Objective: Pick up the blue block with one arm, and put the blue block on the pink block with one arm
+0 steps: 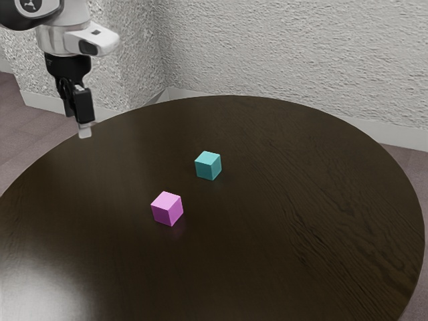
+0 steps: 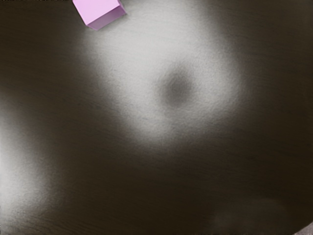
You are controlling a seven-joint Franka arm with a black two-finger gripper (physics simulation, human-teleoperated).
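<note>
The blue block (image 1: 208, 165), a teal cube, sits on the dark round table (image 1: 301, 221) near its middle. The pink block (image 1: 166, 208) rests a short way nearer the front and toward the exterior view's left, apart from the blue one. My gripper (image 1: 77, 124) hangs high over the table's far left edge, well away from both blocks, open with nothing between its fingers. In the wrist view, a corner of the pink block (image 2: 98, 12) shows on the table surface, far from the spot under my hand.
The table's curved rim (image 1: 40, 157) runs just below the gripper. A rough white wall (image 1: 281, 47) stands behind the table, with floor beyond the edge. A bright glare patch (image 2: 161, 83) lies on the tabletop under the hand.
</note>
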